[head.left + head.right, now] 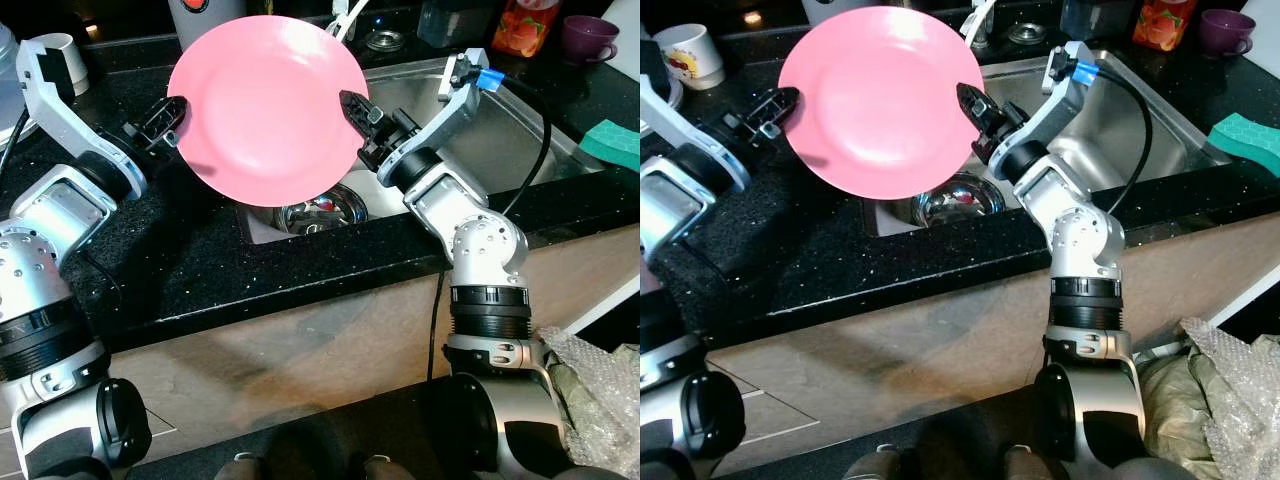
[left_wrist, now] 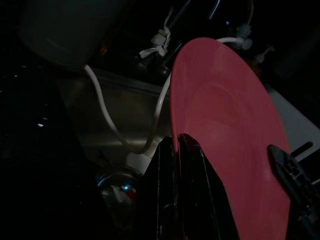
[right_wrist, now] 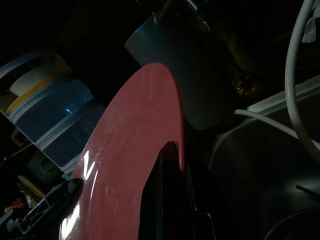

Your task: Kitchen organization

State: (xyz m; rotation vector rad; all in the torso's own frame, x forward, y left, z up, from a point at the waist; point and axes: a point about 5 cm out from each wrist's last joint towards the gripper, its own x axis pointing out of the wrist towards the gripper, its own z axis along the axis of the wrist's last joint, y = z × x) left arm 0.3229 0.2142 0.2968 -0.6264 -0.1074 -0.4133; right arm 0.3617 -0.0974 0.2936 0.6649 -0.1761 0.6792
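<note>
A large round pink plate (image 1: 265,105) hangs tilted in the air over the left end of the steel sink (image 1: 500,140). My left gripper (image 1: 176,108) is shut on the plate's left rim, and my right gripper (image 1: 350,103) is shut on its right rim. In the left wrist view the black fingers (image 2: 187,165) clamp the plate's edge (image 2: 220,125). The right wrist view has the plate (image 3: 135,150) edge-on with one finger (image 3: 167,195) against it. Below the plate a small metal bowl (image 1: 320,210) lies in the sink.
Black speckled counter (image 1: 190,260) runs along the front. A white mug (image 1: 685,52) stands at the back left, a purple cup (image 1: 588,37) and an orange bottle (image 1: 525,25) at the back right. A green sponge (image 1: 612,142) lies right of the sink. Bubble wrap (image 1: 590,380) lies on the floor.
</note>
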